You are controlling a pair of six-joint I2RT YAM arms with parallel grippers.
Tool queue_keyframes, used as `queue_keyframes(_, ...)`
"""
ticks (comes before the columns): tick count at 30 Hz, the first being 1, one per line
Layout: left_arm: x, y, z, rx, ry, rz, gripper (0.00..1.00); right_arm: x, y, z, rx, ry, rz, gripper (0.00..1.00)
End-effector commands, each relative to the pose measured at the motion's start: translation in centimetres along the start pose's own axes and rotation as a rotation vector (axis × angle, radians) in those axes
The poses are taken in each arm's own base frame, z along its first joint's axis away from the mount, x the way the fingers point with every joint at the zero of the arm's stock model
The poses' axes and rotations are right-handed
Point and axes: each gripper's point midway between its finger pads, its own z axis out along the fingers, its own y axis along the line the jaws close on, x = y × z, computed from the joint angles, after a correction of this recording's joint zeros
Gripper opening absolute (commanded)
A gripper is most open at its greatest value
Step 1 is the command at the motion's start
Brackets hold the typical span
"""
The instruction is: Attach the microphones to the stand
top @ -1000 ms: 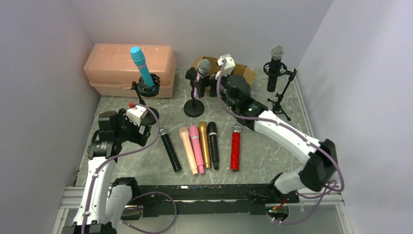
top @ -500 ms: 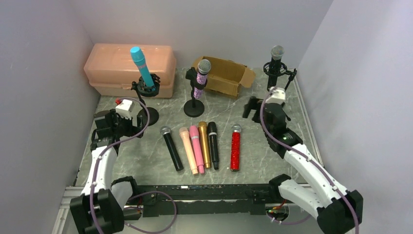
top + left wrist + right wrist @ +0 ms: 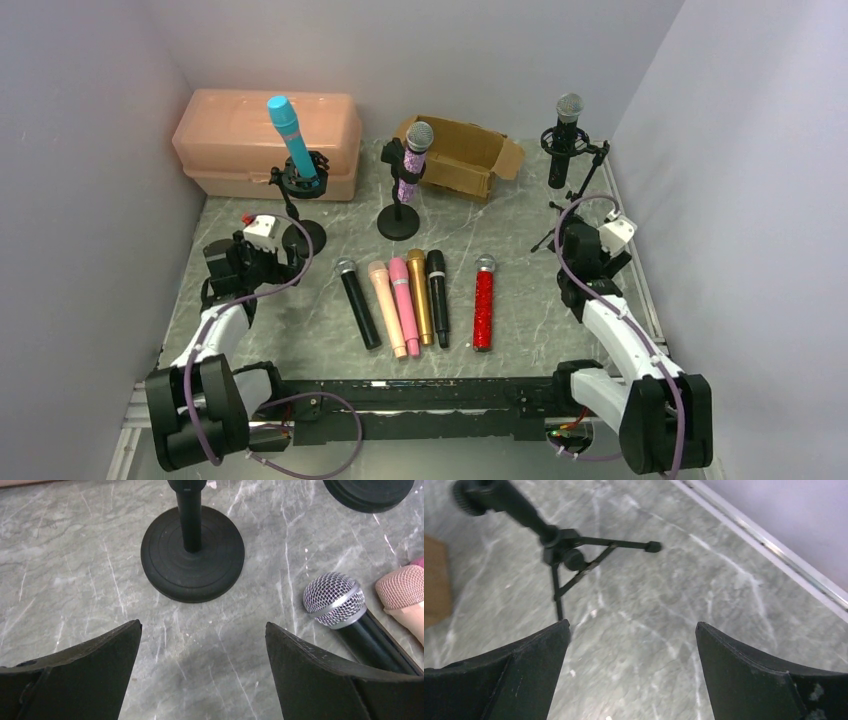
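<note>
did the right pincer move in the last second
Yes. The right pincer pulled away from the brown cardboard box, rightward and toward the near edge, and now sits open beside the black tripod stand.

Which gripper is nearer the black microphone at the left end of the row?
Left. The left gripper sits just short of the black microphone, beside its mesh head; the right gripper is beyond the whole row, by the tripod stand.
</note>
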Motion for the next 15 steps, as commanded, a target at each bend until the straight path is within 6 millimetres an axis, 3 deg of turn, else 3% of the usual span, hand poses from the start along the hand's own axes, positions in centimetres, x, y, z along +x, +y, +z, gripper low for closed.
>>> queue_keyframes(1,-3.3,0.4,1.0,0.011,-0.158,0.032,0.99,-1.9,-1.5,1.8,0.082,-0.157,0.037,1.00)
queue_keyframes(8,-4.6,0.4,2.8,0.059,-0.222,-0.026,0.99,-2.0,0.1,4.6,0.058,-0.210,-0.071,1.00)
queue_keyframes(15,-6.1,2.5,3.9,-0.020,-0.284,-0.019,0.99,-1.7,0.8,5.8,0.029,-0.266,-0.108,1.00)
